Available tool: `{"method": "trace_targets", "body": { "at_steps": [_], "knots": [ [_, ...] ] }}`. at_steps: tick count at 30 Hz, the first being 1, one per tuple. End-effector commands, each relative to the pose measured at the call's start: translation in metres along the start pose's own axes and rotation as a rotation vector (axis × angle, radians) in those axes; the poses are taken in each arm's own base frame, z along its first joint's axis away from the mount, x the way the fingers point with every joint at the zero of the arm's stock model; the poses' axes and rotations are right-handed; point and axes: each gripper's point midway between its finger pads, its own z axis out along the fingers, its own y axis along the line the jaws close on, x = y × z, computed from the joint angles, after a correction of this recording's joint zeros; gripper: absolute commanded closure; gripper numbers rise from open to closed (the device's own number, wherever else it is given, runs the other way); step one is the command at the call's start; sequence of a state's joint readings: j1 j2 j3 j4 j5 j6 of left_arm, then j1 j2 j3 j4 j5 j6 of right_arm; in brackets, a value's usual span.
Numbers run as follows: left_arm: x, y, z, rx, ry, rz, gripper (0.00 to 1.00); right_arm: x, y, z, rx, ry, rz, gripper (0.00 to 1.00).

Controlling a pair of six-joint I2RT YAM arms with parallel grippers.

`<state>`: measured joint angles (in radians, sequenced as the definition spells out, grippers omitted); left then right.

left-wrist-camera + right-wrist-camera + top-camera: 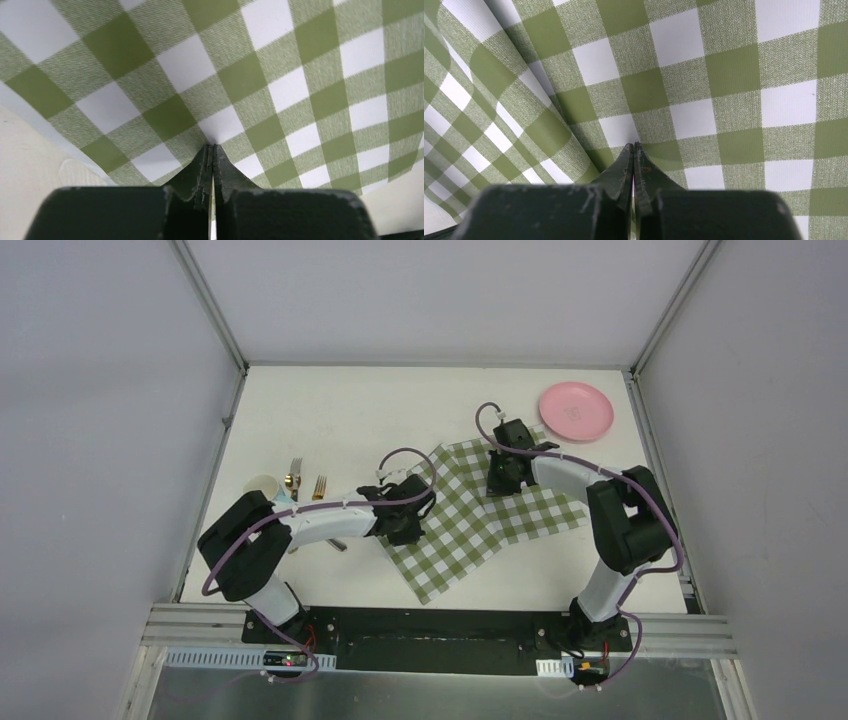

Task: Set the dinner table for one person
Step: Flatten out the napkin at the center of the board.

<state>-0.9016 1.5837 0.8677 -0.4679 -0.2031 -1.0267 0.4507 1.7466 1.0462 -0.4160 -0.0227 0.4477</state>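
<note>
A green-and-white checked cloth [470, 515] lies skewed and rumpled in the middle of the white dinner table [330, 410]. My left gripper [405, 523] is at the cloth's left edge. In the left wrist view its jaws [213, 146] are shut, with the cloth [200, 65] lying flat under the tips. My right gripper [498, 478] is over the middle of the cloth. Its jaws [633, 145] are also shut over the cloth [684, 75], which folds up in a ridge to the left of them.
A pink plate [576, 411] sits at the far right corner. At the left, partly behind my left arm, stand a pale cup [262, 485] and two forks, one silver and one gold. Aluminium rails edge the table.
</note>
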Motion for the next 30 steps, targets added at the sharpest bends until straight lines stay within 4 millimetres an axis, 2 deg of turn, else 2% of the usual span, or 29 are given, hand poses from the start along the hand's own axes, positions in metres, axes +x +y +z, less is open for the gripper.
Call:
{"method": "trace_targets", "body": {
  "at_steps": [1,7,12,30],
  "knots": [
    [0.001,0.060,0.002,-0.231,0.010,-0.012,1.00,0.002,-0.016,-0.008,0.055,-0.008,0.002,1.00],
    [-0.010,0.089,-0.010,-0.350,-0.022,-0.053,1.00,0.001,-0.018,-0.011,0.060,-0.017,0.006,1.00],
    [-0.015,0.102,-0.018,-0.402,-0.034,-0.071,1.00,0.000,-0.020,-0.012,0.065,-0.021,0.010,1.00],
    [-0.028,0.124,-0.025,-0.459,-0.055,-0.099,1.00,0.000,-0.041,-0.013,0.099,-0.019,0.047,1.00]
  ]
}}
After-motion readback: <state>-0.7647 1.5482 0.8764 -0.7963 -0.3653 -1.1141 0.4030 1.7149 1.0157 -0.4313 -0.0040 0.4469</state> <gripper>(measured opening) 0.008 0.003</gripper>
